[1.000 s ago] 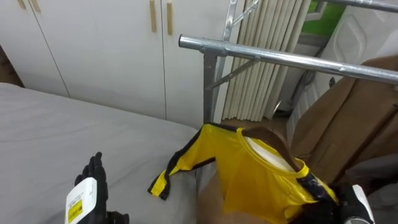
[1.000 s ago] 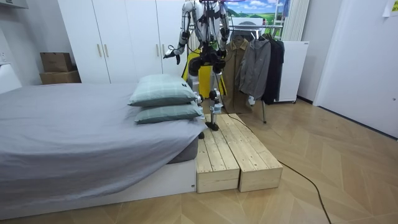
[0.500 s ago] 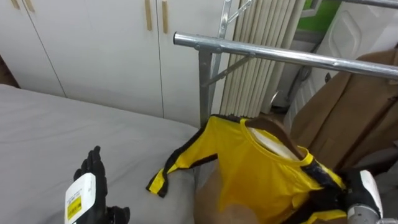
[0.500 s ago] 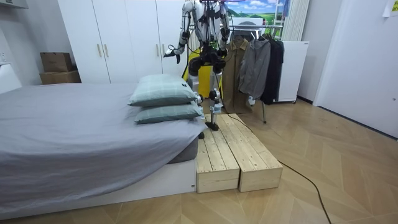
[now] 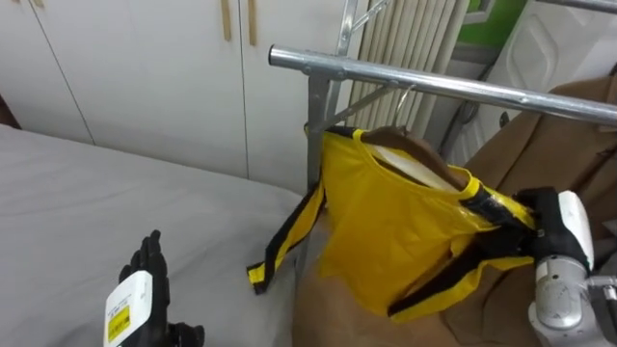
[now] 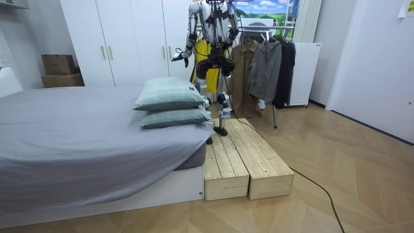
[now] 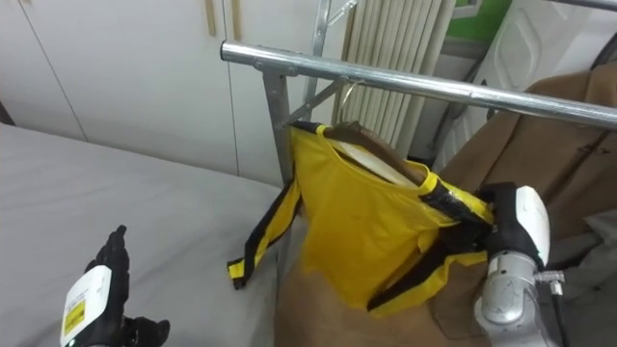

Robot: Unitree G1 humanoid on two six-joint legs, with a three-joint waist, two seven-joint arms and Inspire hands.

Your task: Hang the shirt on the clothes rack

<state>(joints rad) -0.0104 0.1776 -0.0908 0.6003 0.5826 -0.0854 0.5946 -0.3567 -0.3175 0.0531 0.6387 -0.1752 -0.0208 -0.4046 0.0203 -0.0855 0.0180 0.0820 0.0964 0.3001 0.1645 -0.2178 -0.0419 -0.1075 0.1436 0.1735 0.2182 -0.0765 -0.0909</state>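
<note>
Stands on a wooden platform [image 6: 239, 155] in the room view, facing the metal rail [image 5: 443, 89] of a clothes rack. Grips the yellow shirt [image 5: 395, 222] with the right hand [image 5: 511, 231], fingers clenched round the shirt's shoulder seam, below the rail and right of its post. Holds that shirt up just under the rail, right beside the rail's upright post [image 5: 315, 106], spread over a wooden hanger [image 5: 400, 140]. Carries the hanger's wire hook [image 5: 404, 94] close up against the rail's underside; cannot tell whether it is hooked over the rail or merely near it. Lets a black-edged sleeve [image 5: 289, 236] dangle past the post, well below the rail, and a second black-trimmed strip trail under the right hand. Holds the left hand [image 5: 145, 294] low and well to the left of the rail, released, fingers straight and pointing up, grasping nothing. Has a grey bed [image 5: 87, 202] below and left of the rail, white wardrobe doors [image 5: 145, 67] behind the rail's left end, and a brown coat [image 5: 540, 164] hanging from the rail further right. Shows, in the room view, darker jackets [image 6: 268, 65] on the same rail beyond the coat, and two pillows [image 6: 169, 94] on the bed, off from the rail toward the room view's left.
</note>
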